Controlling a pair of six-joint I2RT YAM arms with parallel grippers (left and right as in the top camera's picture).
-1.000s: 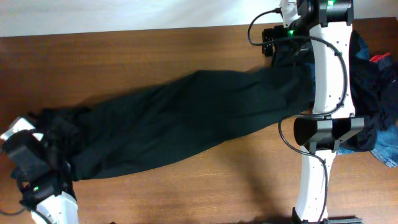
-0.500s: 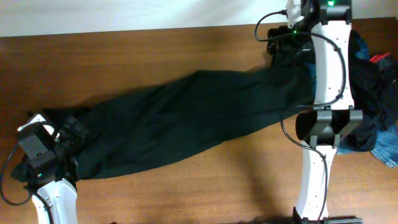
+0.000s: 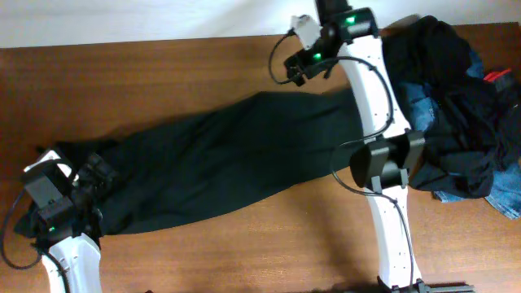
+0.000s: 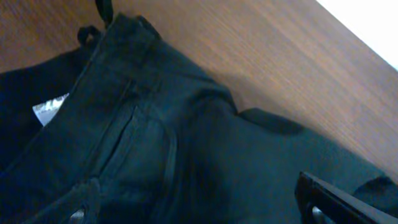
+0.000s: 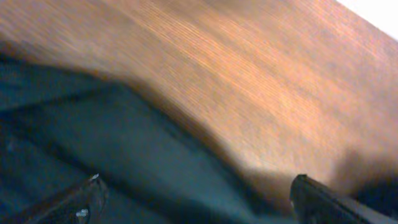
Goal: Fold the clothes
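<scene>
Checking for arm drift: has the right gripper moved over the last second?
Yes. In the overhead view the right gripper has swung left along the far edge of the table, away from the clothes pile.

Brown wooden table (image 3: 179,73), white backdrop (image 3: 122,20)

My right wrist view is smeared: the wood grain of the table (image 5: 249,74) streaks ahead of my right gripper (image 5: 199,202), and my fingertips (image 5: 81,202) are soft dark shapes. Far ahead, one corner is blown out white. At my left gripper (image 4: 199,205) the picture is sharper but slightly soft. The black trousers (image 4: 155,143) under it take a bluish cast, and a soft shadow edges them on the wood beyond. Overhead light is even and diffuse, and the dark cloth swallows most fold detail.
</scene>
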